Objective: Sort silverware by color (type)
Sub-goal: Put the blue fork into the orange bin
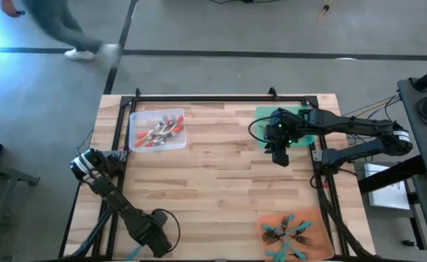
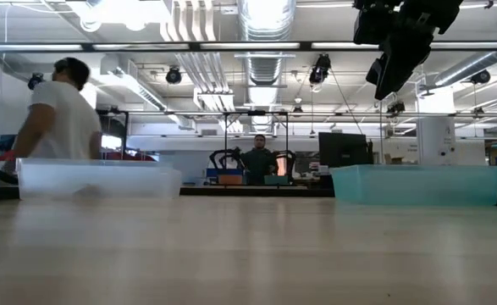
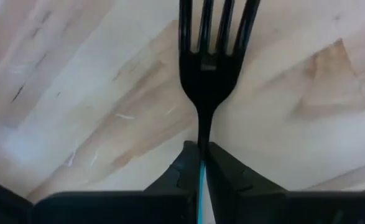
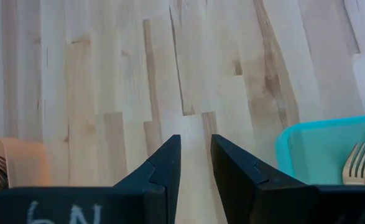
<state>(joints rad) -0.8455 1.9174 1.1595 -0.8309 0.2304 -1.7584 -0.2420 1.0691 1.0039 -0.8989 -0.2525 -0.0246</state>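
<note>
Between left gripper [image 3: 201, 163] fingers (pinched): fork [image 3: 212, 59]

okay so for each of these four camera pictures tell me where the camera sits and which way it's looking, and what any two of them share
High: overhead, straight down on the table; both arms show.
Low: at tabletop height, level toward the room; the right gripper hangs above.
Left wrist: past the left gripper at the wood, shut on a teal-handled fork.
Right wrist: past the right gripper at the wood, nothing between its fingers.
Shared: the green tray appears in high, low and right wrist.

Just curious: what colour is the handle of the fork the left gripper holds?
Teal, a thin strip between the fingers, on the fork; left wrist view.
</note>
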